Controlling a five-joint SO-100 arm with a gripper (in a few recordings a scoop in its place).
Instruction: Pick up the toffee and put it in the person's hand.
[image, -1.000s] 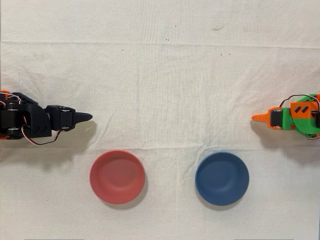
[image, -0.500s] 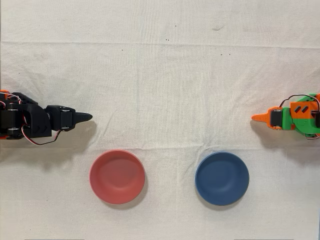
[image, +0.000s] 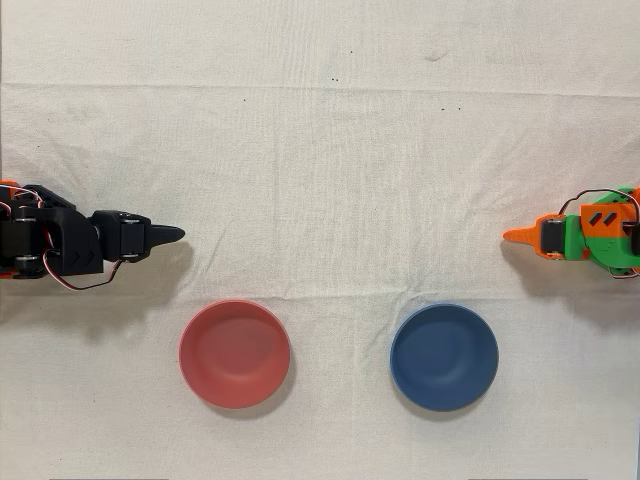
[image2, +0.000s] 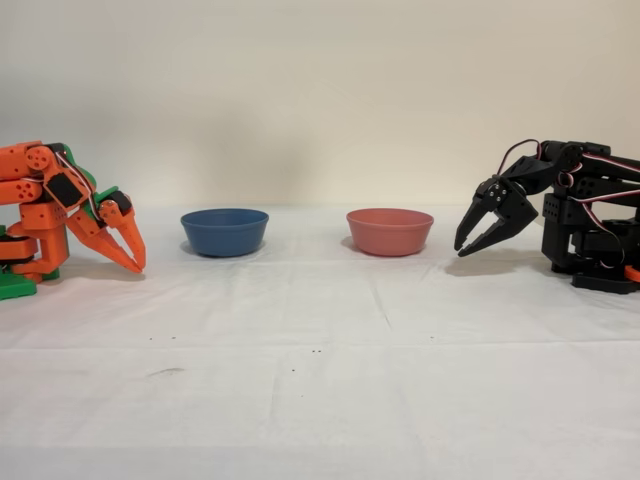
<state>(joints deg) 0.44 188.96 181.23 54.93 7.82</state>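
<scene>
My black gripper (image: 180, 235) rests at the left edge of the overhead view, pointing toward the middle of the cloth. In the fixed view, the gripper (image2: 460, 250) hangs at the right, angled down just above the cloth, its fingertips together with nothing between them. The toffee is out of view, and so is the person's hand.
A red bowl (image: 234, 353) and a blue bowl (image: 444, 357) stand side by side near the bottom of the overhead view, and both look empty. The red bowl (image2: 389, 231) is the one nearer my gripper. The idle orange arm (image: 585, 235) sits at the opposite edge. White cloth (image: 330, 180) covers the table.
</scene>
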